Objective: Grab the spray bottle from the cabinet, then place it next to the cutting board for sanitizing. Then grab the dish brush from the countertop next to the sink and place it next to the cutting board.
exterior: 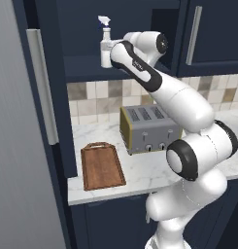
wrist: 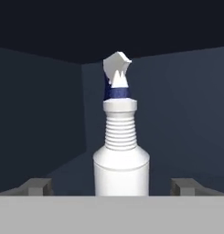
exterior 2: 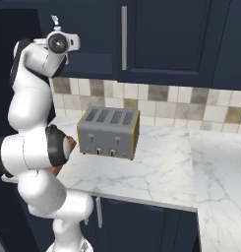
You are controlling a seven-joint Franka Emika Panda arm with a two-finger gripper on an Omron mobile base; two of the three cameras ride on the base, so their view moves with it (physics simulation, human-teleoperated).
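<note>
At frame centre, our claw [wrist: 111, 186] sits spread either side of the spray bottle [wrist: 120, 155]; we should centre on its body, then squeeze gently.

The spray bottle [wrist: 121, 160] looks like smooth white plastic with a slight sheen, ribbed around the neck, and the sprayer head on top is the same kind of plastic in white and blue. The cabinet [exterior: 81, 63] is flat matt navy, no grain at all, with a dull grey bar handle [exterior: 194, 35] that reads as brushed metal. The cutting board [exterior: 102, 167] is reddish-brown wood with visible grain, pretty matt. The countertop [exterior 2: 166, 167] is polished-looking white marble with grey veins. The toaster [exterior 2: 108, 132] is brushed grey metal with brassy edges, and the backsplash tiles [exterior 2: 181, 106] look like matt stone.
</note>
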